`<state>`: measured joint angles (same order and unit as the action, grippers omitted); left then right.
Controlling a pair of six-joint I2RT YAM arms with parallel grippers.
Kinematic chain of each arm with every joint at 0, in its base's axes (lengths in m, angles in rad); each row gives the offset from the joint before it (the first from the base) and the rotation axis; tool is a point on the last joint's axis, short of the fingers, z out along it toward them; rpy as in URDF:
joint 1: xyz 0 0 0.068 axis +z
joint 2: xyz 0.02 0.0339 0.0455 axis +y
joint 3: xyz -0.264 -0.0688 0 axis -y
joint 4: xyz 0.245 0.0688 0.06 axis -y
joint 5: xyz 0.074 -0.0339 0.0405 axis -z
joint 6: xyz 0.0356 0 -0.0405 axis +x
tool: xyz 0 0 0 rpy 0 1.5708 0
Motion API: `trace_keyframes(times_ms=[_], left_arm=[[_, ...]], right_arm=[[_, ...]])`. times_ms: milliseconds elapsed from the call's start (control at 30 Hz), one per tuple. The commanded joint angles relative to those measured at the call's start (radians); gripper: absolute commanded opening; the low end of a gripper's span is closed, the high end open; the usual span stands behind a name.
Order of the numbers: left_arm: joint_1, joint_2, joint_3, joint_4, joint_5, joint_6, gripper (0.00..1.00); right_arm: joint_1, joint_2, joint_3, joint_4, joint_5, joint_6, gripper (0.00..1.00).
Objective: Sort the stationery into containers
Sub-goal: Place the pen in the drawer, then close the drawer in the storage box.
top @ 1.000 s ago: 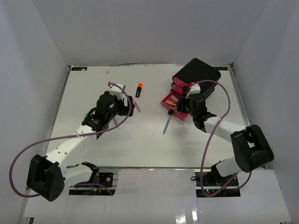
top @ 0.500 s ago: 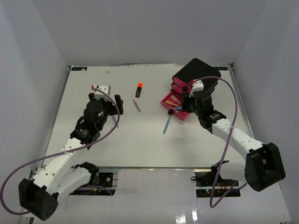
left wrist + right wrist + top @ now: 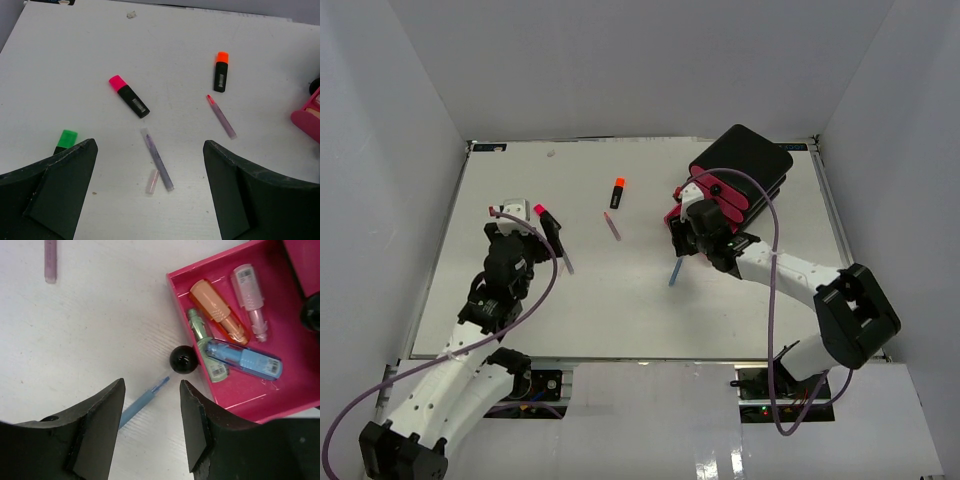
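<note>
- My left fingers (image 3: 60, 185) are spread wide and empty over the bench (image 3: 75, 50). The green highlighter (image 3: 65, 140), pink highlighter (image 3: 129, 96) and purple pen (image 3: 157, 159) lie below.
- Further right are the orange highlighter (image 3: 220, 71) and the pink-tipped pen (image 3: 221, 116).
- My right fingers (image 3: 95, 430) are parted, gripping nothing, over the blue pen (image 3: 142, 402). The knob (image 3: 183, 360) crowds its tip, and the open drawer (image 3: 295, 335) holds four pieces.

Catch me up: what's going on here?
Sorting is under way. The right gripper, jaws open, hovers over a thin blue pen beside the open pink drawer, which already holds four pieces. The left gripper, wide open and empty, hangs above a purple pen and black highlighters loose on the white table.
</note>
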<state>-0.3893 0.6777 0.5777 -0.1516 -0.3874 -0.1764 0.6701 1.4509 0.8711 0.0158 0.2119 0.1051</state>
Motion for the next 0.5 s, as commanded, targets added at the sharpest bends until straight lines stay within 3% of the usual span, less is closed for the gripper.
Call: trace_keyframes(times_ms=[0, 267, 467], left_arm=[[0.007, 0.045, 0.007, -0.006, 0.028, -0.011, 0.98], [0.009, 0.094, 0.016, -0.006, 0.085, -0.020, 0.98], [0.009, 0.079, 0.011, 0.003, 0.119, -0.020, 0.98]], right_arm=[[0.026, 0.075, 0.068, 0.010, 0.050, 0.042, 0.54], [0.034, 0.242, 0.153, -0.086, 0.199, 0.139, 0.50], [0.034, 0.270, 0.178, -0.148, 0.293, 0.273, 0.49]])
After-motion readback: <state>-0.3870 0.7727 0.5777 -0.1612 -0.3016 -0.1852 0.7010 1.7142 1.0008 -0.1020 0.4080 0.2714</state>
